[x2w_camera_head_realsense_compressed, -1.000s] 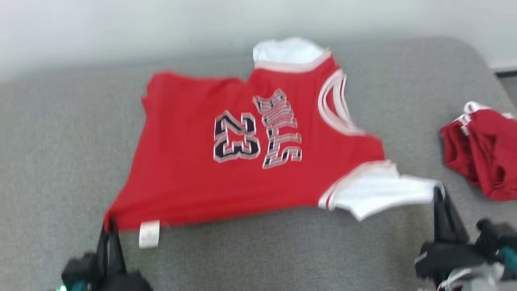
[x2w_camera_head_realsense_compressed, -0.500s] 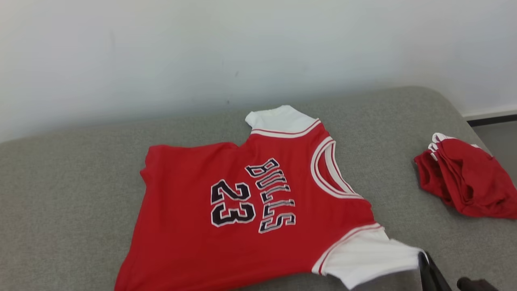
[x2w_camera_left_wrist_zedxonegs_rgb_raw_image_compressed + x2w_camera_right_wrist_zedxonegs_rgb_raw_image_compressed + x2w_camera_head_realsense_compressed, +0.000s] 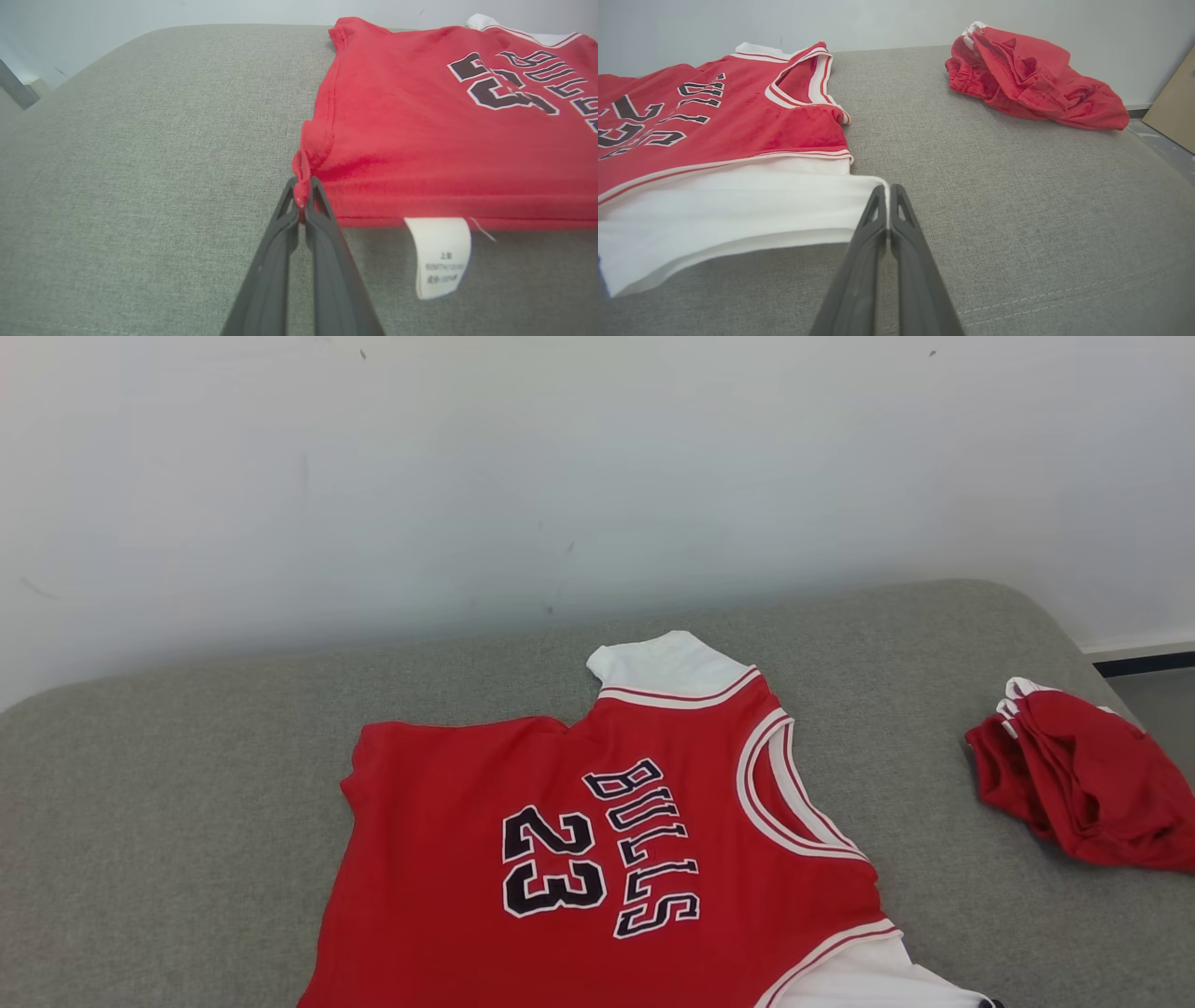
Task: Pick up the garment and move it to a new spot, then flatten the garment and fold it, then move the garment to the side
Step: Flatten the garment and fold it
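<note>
Reckoned this at maybe a third done: looked placed in its spot and mostly spread out, with the fold and the shove to the side not yet started. Seemed mid-flatten, going by the two grips along the near edge.

Going big to small. Saw a pale wall [image 3: 597,476] behind, and a grey upholstered surface [image 3: 187,784] under everything. Found the red jersey [image 3: 448,859] lying front up across the middle of it, hem toward the robot's left, collar toward its right, with black "BULLS" and "23" running sideways. Looked mostly smooth, just a bit rumpled at the far hem corner. Spotted a crumpled heap of red clothing [image 3: 1083,784] well apart on the right, not touching the jersey.

Then the smaller bits. Noticed the near white sleeve [image 3: 738,205] pulled out straight into the right jaws, closed tight on its edge, fingers [image 3: 866,261] pressed together. Had the left jaws clamped just as tight, fingers [image 3: 322,242] pinching the bunched near hem corner. Saw the striped neckline [image 3: 750,789] lying flat and open. Finally caught a little white care label [image 3: 441,254] sticking out of the near edge, just beside the left grip.
</note>
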`<state>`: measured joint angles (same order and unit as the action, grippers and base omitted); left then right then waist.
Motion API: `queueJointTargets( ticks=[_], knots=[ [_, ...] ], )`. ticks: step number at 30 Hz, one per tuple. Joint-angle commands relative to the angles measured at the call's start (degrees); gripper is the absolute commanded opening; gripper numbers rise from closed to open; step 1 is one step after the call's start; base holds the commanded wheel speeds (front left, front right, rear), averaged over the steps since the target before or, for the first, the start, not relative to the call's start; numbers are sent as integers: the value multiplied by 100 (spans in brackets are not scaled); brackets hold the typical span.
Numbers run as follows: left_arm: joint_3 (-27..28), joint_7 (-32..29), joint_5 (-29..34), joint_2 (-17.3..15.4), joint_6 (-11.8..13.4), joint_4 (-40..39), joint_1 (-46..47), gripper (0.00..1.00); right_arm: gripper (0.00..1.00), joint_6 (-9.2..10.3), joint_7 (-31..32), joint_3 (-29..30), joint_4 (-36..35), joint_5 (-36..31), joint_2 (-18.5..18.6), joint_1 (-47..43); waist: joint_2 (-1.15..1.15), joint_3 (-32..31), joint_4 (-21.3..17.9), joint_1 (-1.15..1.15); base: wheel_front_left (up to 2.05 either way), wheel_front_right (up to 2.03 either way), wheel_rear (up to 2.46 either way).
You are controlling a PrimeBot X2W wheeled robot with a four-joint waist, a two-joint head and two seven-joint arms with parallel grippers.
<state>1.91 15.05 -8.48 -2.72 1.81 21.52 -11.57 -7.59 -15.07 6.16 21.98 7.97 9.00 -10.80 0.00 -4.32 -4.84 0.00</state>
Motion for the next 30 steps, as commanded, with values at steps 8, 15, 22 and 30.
queueJointTargets(
  ticks=[8, 15, 22, 30],
  knots=[
    [-54, 17, 158, -26, 71, -369, 289, 0, 0, 19, -8, 87, -490, -455, -405, 211, 0, 169, 20, 0, 0, 0, 0],
    [-290, 17, 257, -21, 8, -518, 658, 0, 0, 19, -8, -21, -609, -117, -152, 757, 0, 425, 31, 0, 0, 0, 0],
    [-363, 17, 319, -22, 61, -378, 1179, 0, 0, 19, -8, -164, -360, 40, 11, 1445, 0, 688, 97, 0, 0, 0, 0],
    [-377, 17, 368, -22, 117, -177, 1760, 0, 0, 19, -7, -157, -36, -12, 60, 2172, 0, 1114, 181, 0, 0, 0, 0]
  ],
)
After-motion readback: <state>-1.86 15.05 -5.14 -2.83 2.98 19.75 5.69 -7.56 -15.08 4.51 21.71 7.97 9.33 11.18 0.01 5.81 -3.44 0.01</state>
